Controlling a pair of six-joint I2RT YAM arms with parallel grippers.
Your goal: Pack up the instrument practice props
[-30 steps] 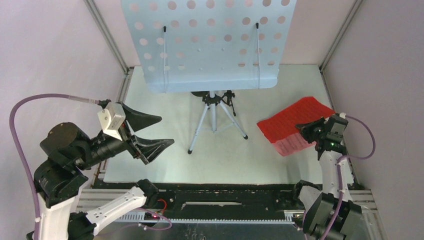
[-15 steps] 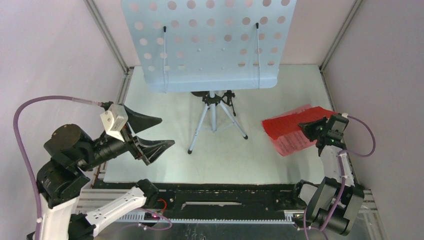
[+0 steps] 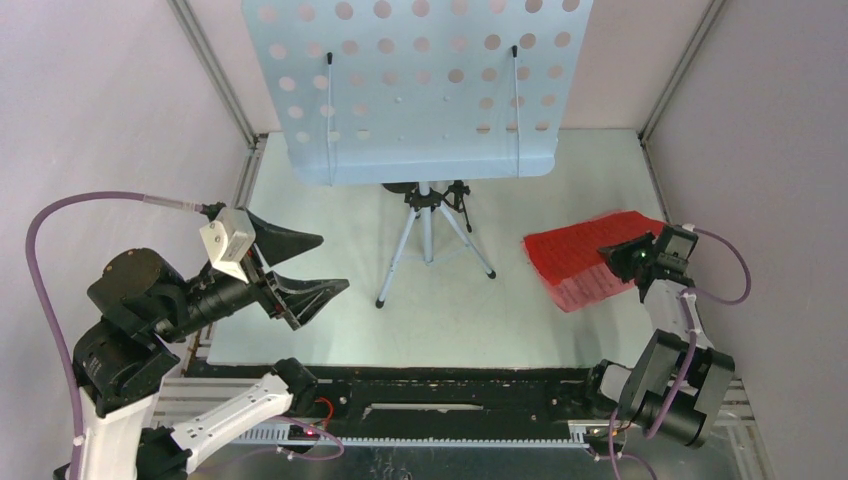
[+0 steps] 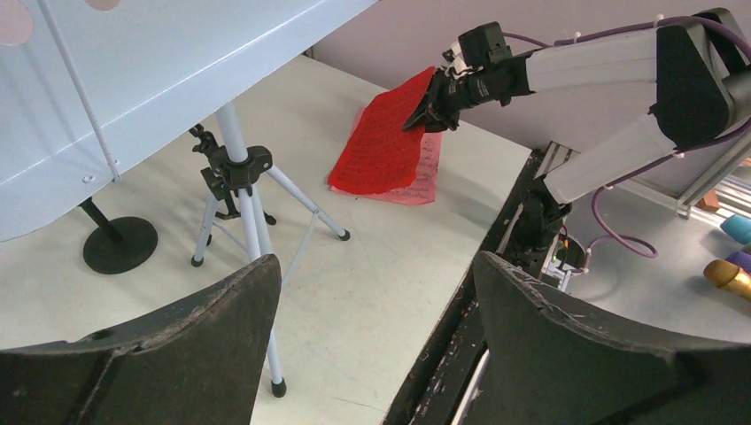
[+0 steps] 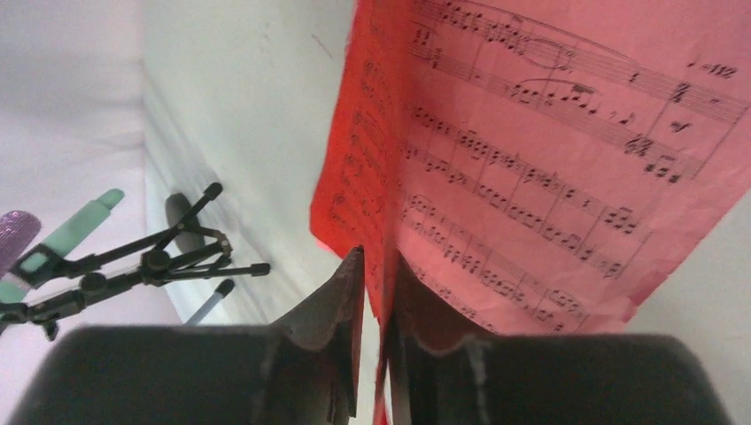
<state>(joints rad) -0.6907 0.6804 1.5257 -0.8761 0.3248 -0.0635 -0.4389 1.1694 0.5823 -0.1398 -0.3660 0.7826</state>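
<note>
Score sheets (image 5: 531, 159); edge pinched in barely parted right end effector (image 5: 376, 258)

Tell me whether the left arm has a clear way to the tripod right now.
Probably yes. The left gripper hangs open beside the blue-grey tripod, with only bare table between them. The perforated music desk overhangs its top, but lower down it stands exposed.

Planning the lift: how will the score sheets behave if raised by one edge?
Probably floppy: the score sheets are thin paper, curving ahead of the right gripper. The two may slide apart: pink peeks out beneath red.
</note>
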